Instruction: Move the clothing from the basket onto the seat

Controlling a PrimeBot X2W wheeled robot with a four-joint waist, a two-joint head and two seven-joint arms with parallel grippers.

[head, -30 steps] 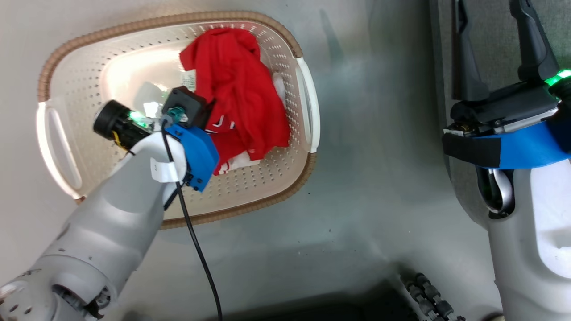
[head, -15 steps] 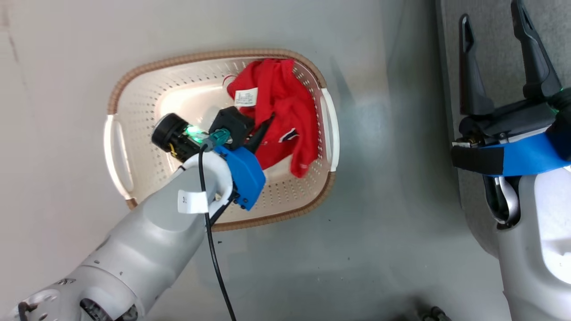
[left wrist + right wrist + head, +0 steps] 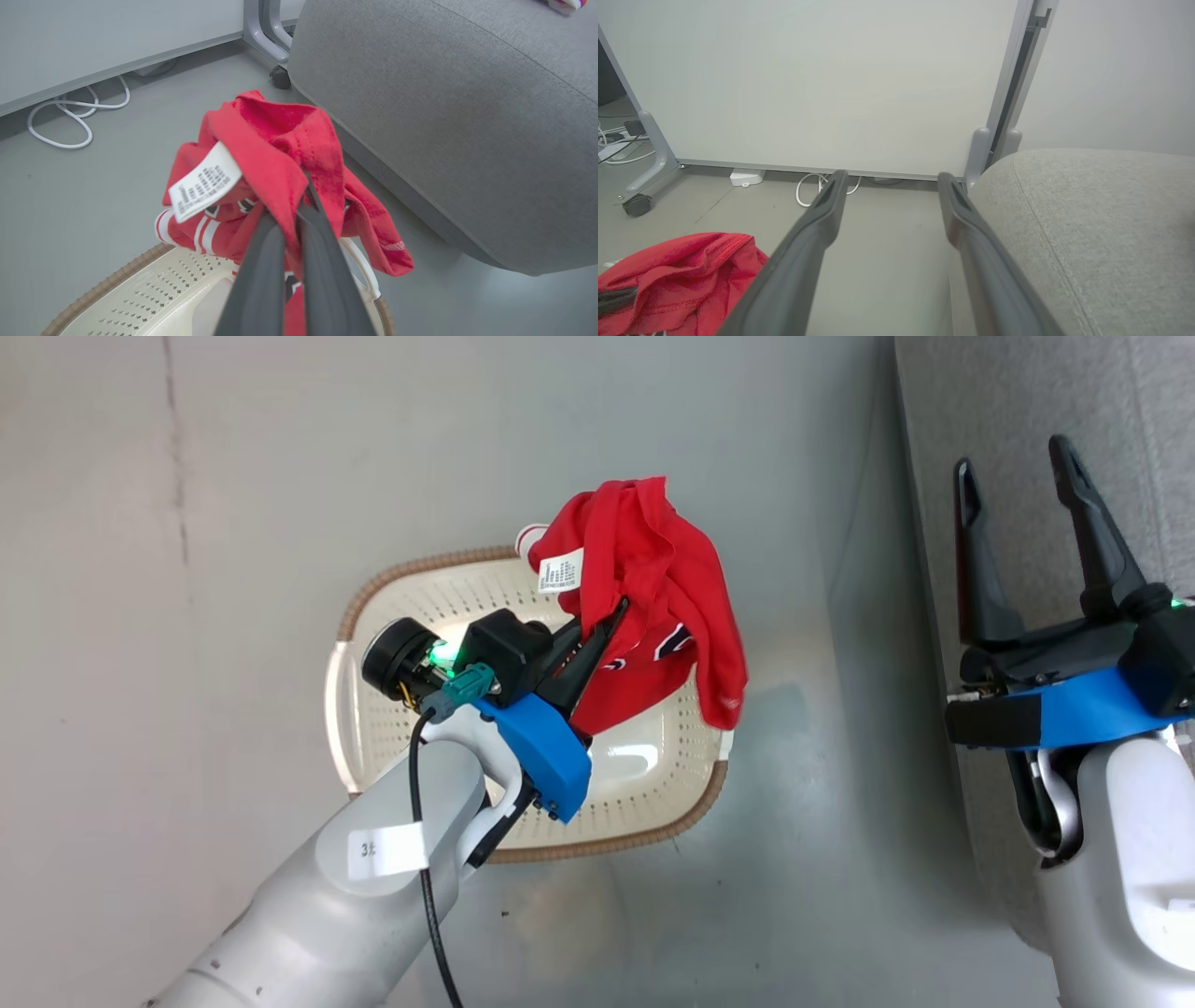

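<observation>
Head view. Left pincer [image 3: 609,621], clenched on the clothing [image 3: 653,569], holds it above the basket [image 3: 644,835], folds trailing toward 4 o'clock. The seat [image 3: 1027,392] lies at 3 o'clock, across bare floor. Right pincer [image 3: 1011,457], released, hangs over the seat's edge.

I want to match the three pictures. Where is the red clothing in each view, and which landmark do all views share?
Head view: the clothing is at the upper centre, above the basket, held by the left gripper.
Left wrist view: the clothing is in the centre, gripped between the two dark fingers.
Right wrist view: the clothing is in the lower left corner.
Shared landmark: the grey seat, on the right side in every view.
</observation>
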